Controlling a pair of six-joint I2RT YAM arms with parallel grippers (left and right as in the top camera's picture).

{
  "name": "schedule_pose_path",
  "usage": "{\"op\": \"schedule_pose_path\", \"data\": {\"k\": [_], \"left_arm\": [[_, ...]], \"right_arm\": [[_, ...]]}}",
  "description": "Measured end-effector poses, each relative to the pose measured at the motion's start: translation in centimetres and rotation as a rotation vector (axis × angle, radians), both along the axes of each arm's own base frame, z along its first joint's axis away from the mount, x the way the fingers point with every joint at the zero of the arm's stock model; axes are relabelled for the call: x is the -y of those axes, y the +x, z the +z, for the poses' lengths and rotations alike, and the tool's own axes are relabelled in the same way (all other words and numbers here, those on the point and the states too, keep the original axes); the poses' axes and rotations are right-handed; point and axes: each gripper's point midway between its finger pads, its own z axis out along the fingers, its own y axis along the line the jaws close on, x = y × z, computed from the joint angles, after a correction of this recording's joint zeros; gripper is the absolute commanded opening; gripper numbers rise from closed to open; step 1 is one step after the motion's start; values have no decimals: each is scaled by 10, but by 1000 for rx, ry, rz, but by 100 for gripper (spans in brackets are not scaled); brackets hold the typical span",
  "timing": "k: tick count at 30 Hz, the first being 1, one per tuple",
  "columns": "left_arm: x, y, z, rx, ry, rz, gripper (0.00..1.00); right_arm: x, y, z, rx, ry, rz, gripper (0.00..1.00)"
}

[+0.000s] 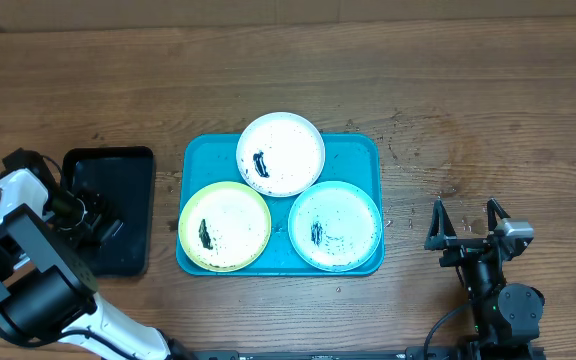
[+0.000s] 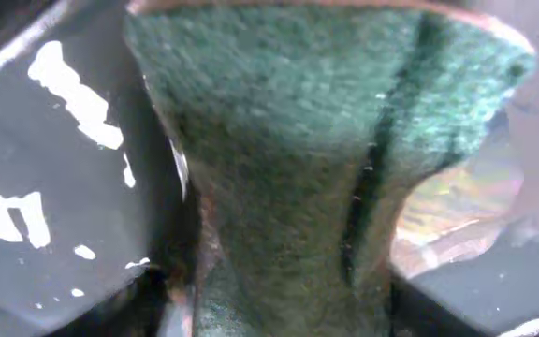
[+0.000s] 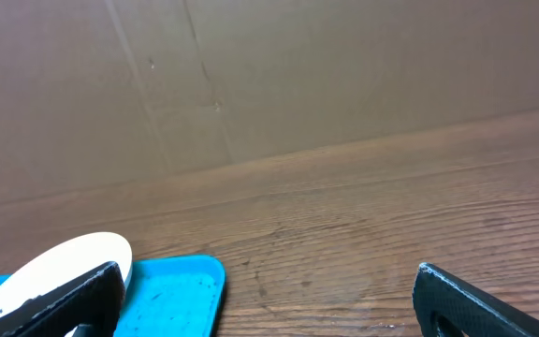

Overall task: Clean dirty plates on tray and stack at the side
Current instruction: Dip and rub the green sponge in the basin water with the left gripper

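Note:
Three dirty plates lie on the turquoise tray (image 1: 353, 150): a white-rimmed plate (image 1: 281, 152) at the back, a yellow-green one (image 1: 224, 225) front left, a pale mint one (image 1: 335, 225) front right. All have black smears. My left gripper (image 1: 93, 212) is down in the black tray (image 1: 128, 170), left of the turquoise tray, closing on a green scouring sponge (image 2: 307, 140) that fills the left wrist view. My right gripper (image 1: 465, 222) is open and empty over the table, right of the tray. Its wrist view shows its fingers (image 3: 268, 281), the tray corner (image 3: 171, 290) and the white plate's edge (image 3: 59, 267).
The glossy black tray (image 2: 26, 140) surrounds the sponge in the left wrist view. Black specks lie on the wood right of the turquoise tray (image 1: 408, 150). A cardboard wall (image 3: 251, 75) stands behind the table.

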Motion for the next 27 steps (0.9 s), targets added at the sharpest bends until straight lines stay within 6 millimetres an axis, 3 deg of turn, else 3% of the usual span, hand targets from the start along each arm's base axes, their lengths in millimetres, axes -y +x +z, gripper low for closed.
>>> {"op": "schedule_pose_path", "data": {"k": [4,13,15,17,18,19,27], "left_arm": [[-1,1,-1,10,8,-9,6],[-2,3,-1,19,12,-14,4],[-3,4,-1,24,12,-14,25],[-3,6,-1,34,14,-17,62],[-3,11,-1,53,11,-17,88],[-6,16,0,77,23,-18,98],[-25,38,6,158,113,-24,100]], "right_arm": [[0,0,0,0,0,0,100],[0,0,0,1,0,0,100],[0,0,0,0,0,0,100],[0,0,0,0,0,0,100],[0,0,0,0,0,0,100],[0,0,0,1,0,0,100],[0,0,0,1,0,0,100]]}}
